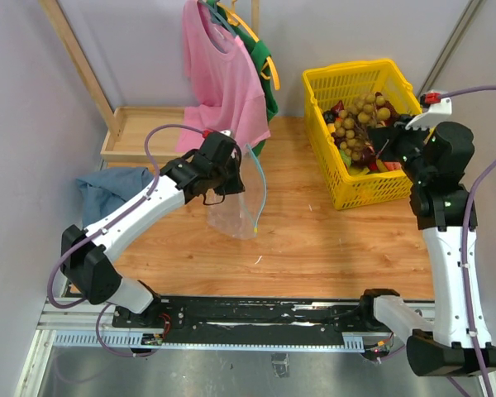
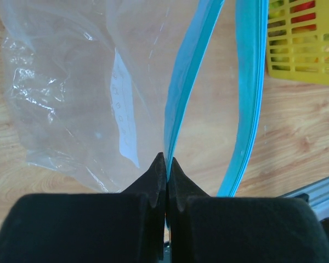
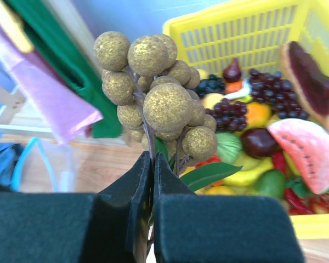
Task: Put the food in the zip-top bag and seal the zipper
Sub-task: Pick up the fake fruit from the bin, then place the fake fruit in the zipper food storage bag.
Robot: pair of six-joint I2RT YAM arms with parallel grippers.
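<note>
Your left gripper [image 2: 165, 161] is pinched shut on one strip of the zipper [image 2: 186, 93], the other strip bowing away toward 1 o'clock and the crinkled bag [image 2: 71, 93] hanging open over the table [image 1: 314, 240]. Your right gripper [image 3: 152, 164] is closed tight on the stem of the berry cluster [image 3: 159, 104], held above the basket [image 3: 236, 33] at the table's 2 o'clock, where the other food [image 3: 263, 120] lies piled. The bag is at the basket's 9 o'clock.

Bright, even diffuse light; faint soft shadows on wooden table [image 1: 314, 240]. Small white glare spots on zip-top bag [image 2: 55, 82]. Right wrist view: tan berry cluster [image 3: 159, 104] sharp, pink shirt [image 3: 49, 93] and background blurred
</note>
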